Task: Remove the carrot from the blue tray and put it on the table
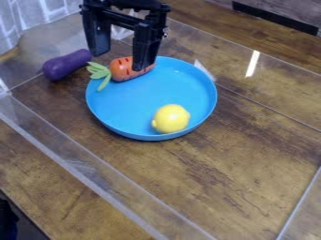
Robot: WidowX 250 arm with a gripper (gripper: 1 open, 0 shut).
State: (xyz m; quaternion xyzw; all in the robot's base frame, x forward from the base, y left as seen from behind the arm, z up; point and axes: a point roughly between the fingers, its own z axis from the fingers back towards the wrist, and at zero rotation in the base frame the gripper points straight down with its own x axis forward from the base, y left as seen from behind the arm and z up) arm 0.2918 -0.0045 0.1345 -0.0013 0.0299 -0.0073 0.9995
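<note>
Pointing straight down, jaws apart, straddling the carrot [124, 67], possibly touching it, at the blue tray [119, 122] rim

No readable text, labels, brands or numbers anywhere in view.

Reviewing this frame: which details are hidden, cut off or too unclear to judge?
- Arm above the gripper: cut off by the top edge of the camera view.
- Carrot: partly covered by the gripper fingers; contact cannot be told.
- Eggplant: its right end sits behind a finger; whether it touches the blue tray is unclear.
- Lemon: underside hidden.
- Table: glare on the clear sheets obscures the grain.
</note>
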